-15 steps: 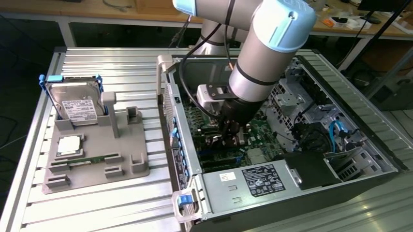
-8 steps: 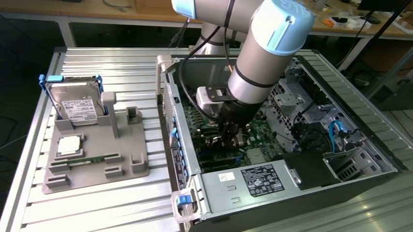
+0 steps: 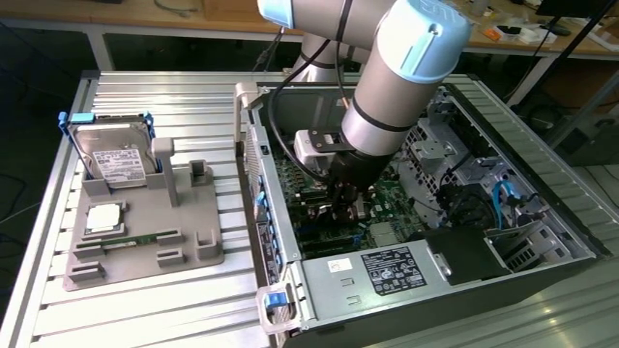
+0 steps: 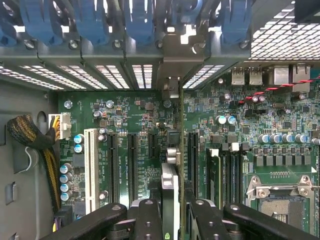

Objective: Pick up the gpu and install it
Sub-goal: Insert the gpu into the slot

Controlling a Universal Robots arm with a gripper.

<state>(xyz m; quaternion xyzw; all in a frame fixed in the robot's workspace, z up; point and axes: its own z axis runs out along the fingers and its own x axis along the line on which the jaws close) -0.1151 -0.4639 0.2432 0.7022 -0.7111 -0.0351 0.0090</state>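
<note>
In the wrist view the gpu [image 4: 170, 192] appears edge-on as a thin dark card with a silvery edge. My gripper [image 4: 171, 217] is shut on it, one black finger [image 4: 145, 220] on each side. The card stands upright over the green motherboard [image 4: 125, 120], among the long black expansion slots [image 4: 132, 165]. Whether it is seated in a slot I cannot tell. In the exterior view the gripper [image 3: 346, 210] reaches down inside the open computer case [image 3: 541, 217], close to the motherboard, and the arm hides the card.
A white slot [image 4: 91, 170] and a braided cable bundle [image 4: 30, 135] lie to one side, the CPU socket [image 4: 280, 200] to the other. Blue clips [image 4: 140, 20] line the case's rear. Outside, a grey holder [image 3: 145, 239] carries a hard drive [image 3: 116, 156] and a memory stick [image 3: 130, 239].
</note>
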